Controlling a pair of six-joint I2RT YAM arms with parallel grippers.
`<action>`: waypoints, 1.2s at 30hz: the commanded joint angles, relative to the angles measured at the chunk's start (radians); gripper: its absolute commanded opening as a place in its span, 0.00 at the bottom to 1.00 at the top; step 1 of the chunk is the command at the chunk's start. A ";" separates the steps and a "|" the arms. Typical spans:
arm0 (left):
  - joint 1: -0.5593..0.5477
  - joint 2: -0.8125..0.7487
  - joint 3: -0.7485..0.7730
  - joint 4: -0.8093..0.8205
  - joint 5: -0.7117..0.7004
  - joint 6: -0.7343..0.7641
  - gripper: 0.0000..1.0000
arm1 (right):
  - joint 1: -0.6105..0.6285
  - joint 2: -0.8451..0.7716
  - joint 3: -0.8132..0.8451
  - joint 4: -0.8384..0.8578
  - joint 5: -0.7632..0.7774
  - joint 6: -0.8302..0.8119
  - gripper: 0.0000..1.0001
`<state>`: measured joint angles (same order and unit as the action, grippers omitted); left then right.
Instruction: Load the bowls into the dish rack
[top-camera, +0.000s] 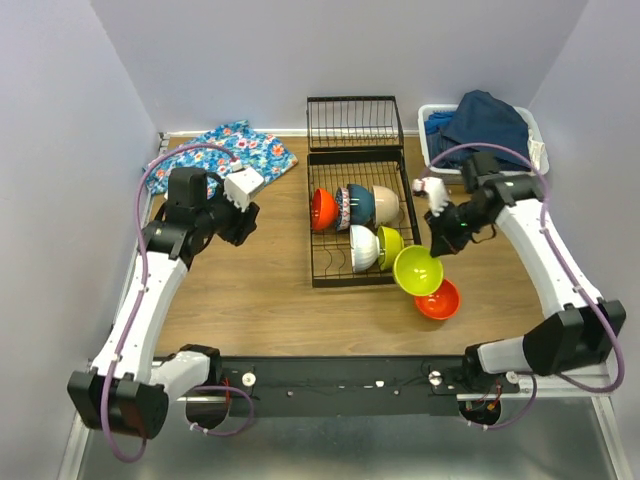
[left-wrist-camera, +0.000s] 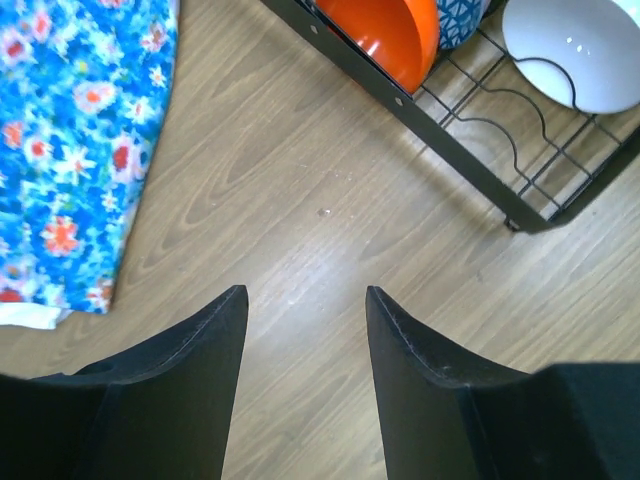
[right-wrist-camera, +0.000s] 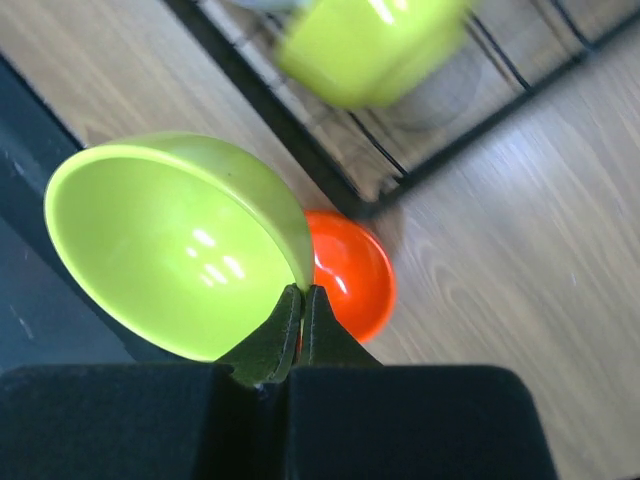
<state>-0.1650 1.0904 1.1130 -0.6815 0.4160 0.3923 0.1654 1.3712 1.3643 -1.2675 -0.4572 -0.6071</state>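
Note:
My right gripper (right-wrist-camera: 303, 290) is shut on the rim of a yellow-green bowl (right-wrist-camera: 170, 250), holding it tilted just off the dish rack's near right corner (top-camera: 418, 270). A red-orange bowl (top-camera: 438, 299) sits on the table right below and in front of it (right-wrist-camera: 352, 272). The black wire dish rack (top-camera: 313, 268) holds an orange bowl (top-camera: 323, 209), a patterned one (top-camera: 343, 207), a dark blue one (top-camera: 361, 203), a beige one (top-camera: 386, 205), a white one (top-camera: 363, 248) and a yellow-green one (top-camera: 389, 246). My left gripper (left-wrist-camera: 305, 295) hangs open over bare wood, left of the rack (left-wrist-camera: 450, 150).
A blue floral cloth (top-camera: 230, 148) lies at the back left, close to my left arm. A white bin of blue clothes (top-camera: 485, 125) stands at the back right. The rack's wire end panel (top-camera: 355, 122) lies folded out behind it.

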 joint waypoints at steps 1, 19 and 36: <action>0.002 -0.151 -0.082 -0.119 0.012 0.153 0.62 | 0.239 0.092 0.059 0.008 0.073 -0.026 0.01; -0.028 -0.512 -0.357 -0.394 0.075 0.595 0.69 | 0.750 0.492 0.125 0.195 0.279 -0.057 0.01; -0.122 -0.362 -0.128 -0.468 0.386 0.795 0.82 | 0.778 0.301 0.190 0.118 0.391 0.012 0.59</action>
<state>-0.2131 0.6281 0.9092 -1.1164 0.6743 1.0737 0.9413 1.8275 1.5185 -1.1110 -0.1658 -0.6514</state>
